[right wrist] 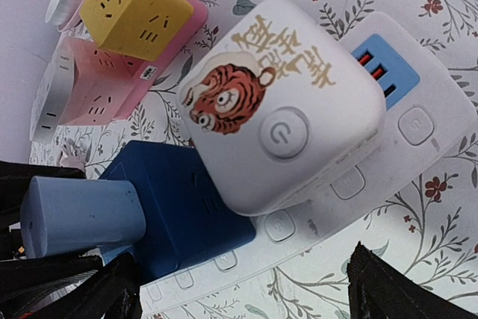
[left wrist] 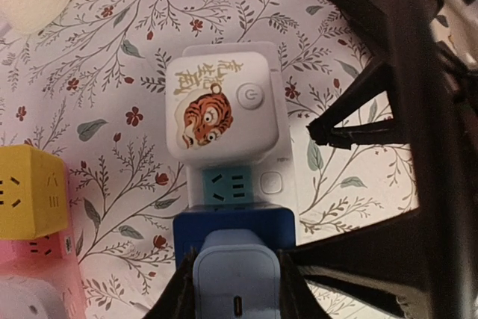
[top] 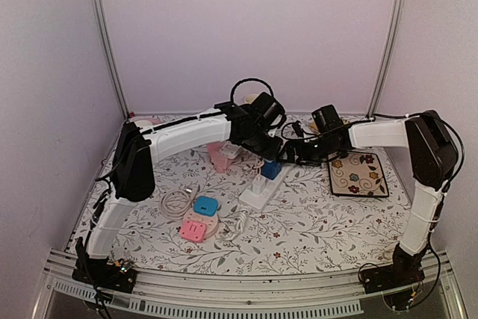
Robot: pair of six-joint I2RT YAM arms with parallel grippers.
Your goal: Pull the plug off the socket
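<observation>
- My left pincer (left wrist: 235,294) is clenched on the pale blue plug (right wrist: 78,214), one finger on each of its sides.
- The plug is seated in a dark blue cube (right wrist: 179,222), which sits on the white power strip (top: 258,193) in the middle of the desk (top: 314,229).
- Next along the power strip, a small gap away from the blue cube, is a white cube (right wrist: 284,110) with a tiger picture and a round power button.
- Beyond the white cube, the power strip shows a blue panel with red ports.
- My right pincer (left wrist: 301,194) is released, its jaws spread wide along the right side of the power strip; I cannot tell whether the tips touch it.
- Left of the power strip stand a yellow cube (right wrist: 138,9) and a pink block (right wrist: 97,87), close together.
- Farther left of the power strip and nearer to me lie a coiled white cable (top: 175,203) and a round pink socket (top: 196,228).
- Right of the power strip lies a flowered mat (top: 358,175).
</observation>
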